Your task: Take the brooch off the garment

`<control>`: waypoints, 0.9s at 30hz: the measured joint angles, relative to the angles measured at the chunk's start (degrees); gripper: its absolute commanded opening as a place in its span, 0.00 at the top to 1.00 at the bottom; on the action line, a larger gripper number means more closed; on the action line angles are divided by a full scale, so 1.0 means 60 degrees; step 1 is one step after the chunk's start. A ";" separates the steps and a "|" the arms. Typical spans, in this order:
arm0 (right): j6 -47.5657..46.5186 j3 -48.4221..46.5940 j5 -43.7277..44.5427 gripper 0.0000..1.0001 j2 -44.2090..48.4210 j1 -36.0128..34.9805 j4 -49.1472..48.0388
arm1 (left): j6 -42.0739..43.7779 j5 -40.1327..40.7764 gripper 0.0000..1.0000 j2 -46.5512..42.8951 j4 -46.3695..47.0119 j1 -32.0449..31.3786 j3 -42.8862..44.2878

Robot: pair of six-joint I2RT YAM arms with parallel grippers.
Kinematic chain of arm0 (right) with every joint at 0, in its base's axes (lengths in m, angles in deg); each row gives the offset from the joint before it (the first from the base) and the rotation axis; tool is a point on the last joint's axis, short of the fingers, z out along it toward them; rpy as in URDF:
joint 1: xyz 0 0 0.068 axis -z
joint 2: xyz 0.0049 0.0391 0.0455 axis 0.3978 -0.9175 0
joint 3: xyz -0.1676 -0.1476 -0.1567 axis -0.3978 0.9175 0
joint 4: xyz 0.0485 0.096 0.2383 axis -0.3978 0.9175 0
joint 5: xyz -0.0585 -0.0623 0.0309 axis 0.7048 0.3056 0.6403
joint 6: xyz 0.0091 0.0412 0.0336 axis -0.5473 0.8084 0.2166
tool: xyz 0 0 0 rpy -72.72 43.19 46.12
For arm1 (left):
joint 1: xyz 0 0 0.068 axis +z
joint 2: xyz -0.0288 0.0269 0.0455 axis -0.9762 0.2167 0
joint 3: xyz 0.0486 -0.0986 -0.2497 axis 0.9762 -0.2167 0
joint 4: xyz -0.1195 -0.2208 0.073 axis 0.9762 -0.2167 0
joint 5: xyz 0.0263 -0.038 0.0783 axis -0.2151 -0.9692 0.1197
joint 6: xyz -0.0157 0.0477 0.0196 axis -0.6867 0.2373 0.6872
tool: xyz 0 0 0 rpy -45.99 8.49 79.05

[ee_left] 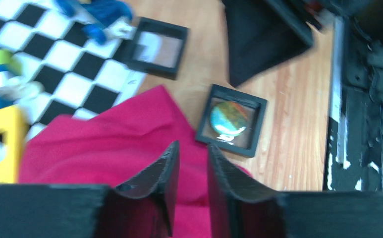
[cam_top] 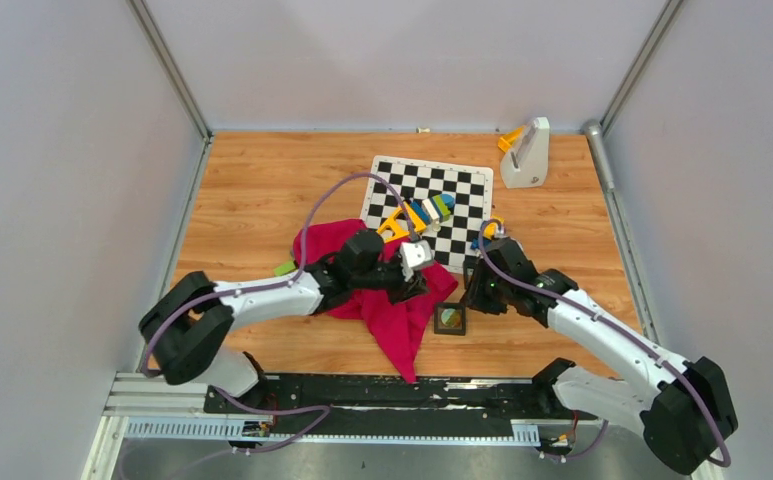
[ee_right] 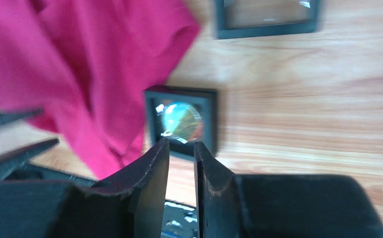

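The magenta garment (cam_top: 392, 305) lies crumpled on the wooden table, also in the left wrist view (ee_left: 105, 144) and the right wrist view (ee_right: 80, 54). The brooch (cam_top: 450, 318), a small round greenish disc, rests inside a black square frame (ee_left: 252, 124) just off the cloth's right edge; it shows as brooch (ee_left: 230, 118) and brooch (ee_right: 182, 121). My left gripper (ee_left: 191, 146) hovers over the cloth, jaws a narrow gap apart and nothing between them. My right gripper (ee_right: 181, 143) hangs near the frame, slightly open and empty.
A chequered board (cam_top: 462, 190) with coloured toy blocks (cam_top: 427, 210) lies behind the cloth. A second, empty black frame (ee_left: 159, 47) sits by the board. A white stand (cam_top: 525, 152) is at the back right. A black rail (cam_top: 362, 395) runs along the near edge.
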 measured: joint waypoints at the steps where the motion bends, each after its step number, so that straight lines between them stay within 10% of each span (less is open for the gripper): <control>1: -0.0007 -0.0226 -0.0066 0.87 -0.0007 -0.0277 0.0062 | -0.0189 0.0350 0.40 -0.0364 -0.0138 0.0102 -0.0058; 7: 0.0117 -0.1555 -0.0321 1.00 -0.1282 -0.2014 -0.0091 | -0.1738 0.3260 0.02 -0.2936 -0.1763 0.0397 -0.0127; 13: 0.0951 -0.2903 0.0459 1.00 -0.3865 -0.3402 -0.0091 | -0.3730 0.5490 0.00 -0.5431 -0.3085 0.0674 -0.0973; 27: 0.2572 -0.2878 0.1534 1.00 -0.5628 -0.3869 0.0382 | -0.5453 0.7162 0.02 -0.5737 -0.5832 0.0943 -0.1067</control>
